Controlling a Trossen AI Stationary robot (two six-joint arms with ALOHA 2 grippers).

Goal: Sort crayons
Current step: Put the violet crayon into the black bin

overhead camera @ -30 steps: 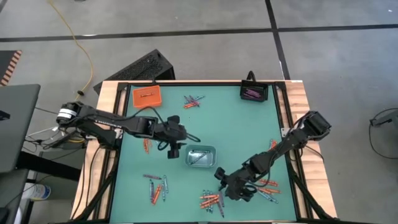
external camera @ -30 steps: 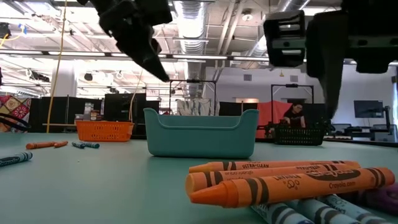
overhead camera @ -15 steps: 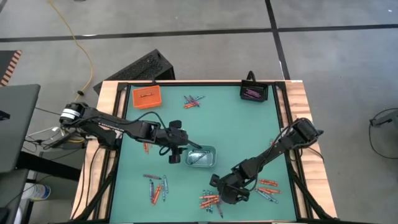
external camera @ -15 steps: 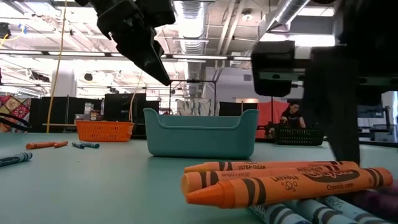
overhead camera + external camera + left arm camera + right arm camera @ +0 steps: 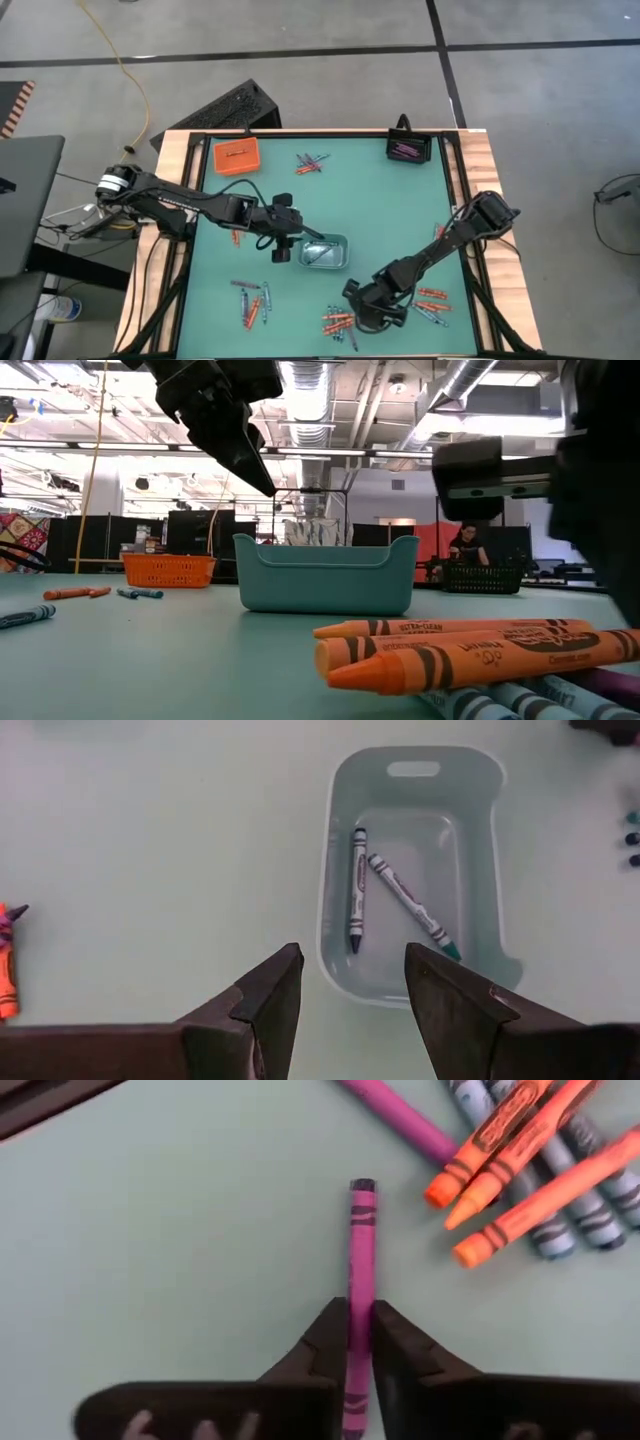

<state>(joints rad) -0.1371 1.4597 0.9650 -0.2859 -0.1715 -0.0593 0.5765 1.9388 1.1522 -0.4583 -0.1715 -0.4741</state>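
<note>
Crayons lie in small groups on the green table. My right gripper [image 5: 367, 312] stands over the pile [image 5: 340, 322] near the front edge, shut on a purple-pink crayon [image 5: 361, 1240] that lies apart from the orange and grey-blue ones [image 5: 530, 1170]. My left gripper [image 5: 284, 243] hangs open above the table, just left of the teal tray [image 5: 323, 253]. In the left wrist view that tray [image 5: 335, 870] holds two grey-blue crayons [image 5: 357, 885], and nothing is between the open fingers [image 5: 345, 985]. My right gripper pinches the purple-pink crayon by its two long sides [image 5: 360, 1285] between the two fingertips [image 5: 330, 1335], about halfway along it. The fingers come steeply from above. The crayon runs straight through the gap and appears to lie flat on the table.
An orange tray [image 5: 236, 155] sits at the far left and a black tray [image 5: 408, 148] with purple crayons at the far right. More crayons lie at the far middle [image 5: 311, 163], near left [image 5: 250, 302] and near right [image 5: 432, 300].
My right gripper has come down toward the crayon pile near the front edge and has tipped to point more steeply at the table. The orange crayons at the front of that pile have shifted a little sideways.
</note>
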